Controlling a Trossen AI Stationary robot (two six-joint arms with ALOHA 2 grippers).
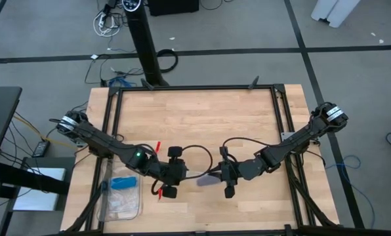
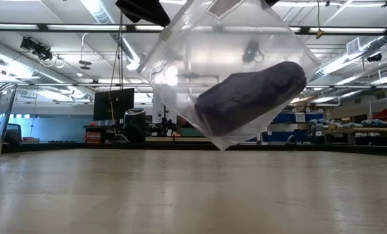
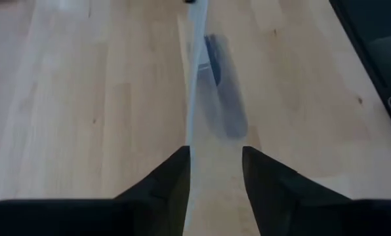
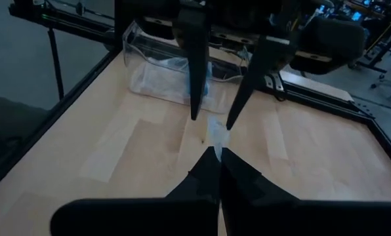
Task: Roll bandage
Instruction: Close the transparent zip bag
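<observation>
Now dark navy soft fabric bandage roll (image 2: 252, 94) sits inside clear plastic bag (image 2: 180, 65), hanging above wooden table (image 2: 193, 195). Right gripper (image 4: 218, 149) pinches bag edge; left gripper (image 3: 215, 154) fingers spread beside it. Bag probably slippery, roll light, squashy; better take hold at bag corner.

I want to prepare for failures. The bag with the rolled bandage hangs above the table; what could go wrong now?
1. The right claw pinches only a thin edge of the clear plastic bag; it could slip and drop to the table.
2. The bandage roll lies tilted in the bag; it may shift.
3. The open left claw straddles the bag's edge and could snag it.
</observation>
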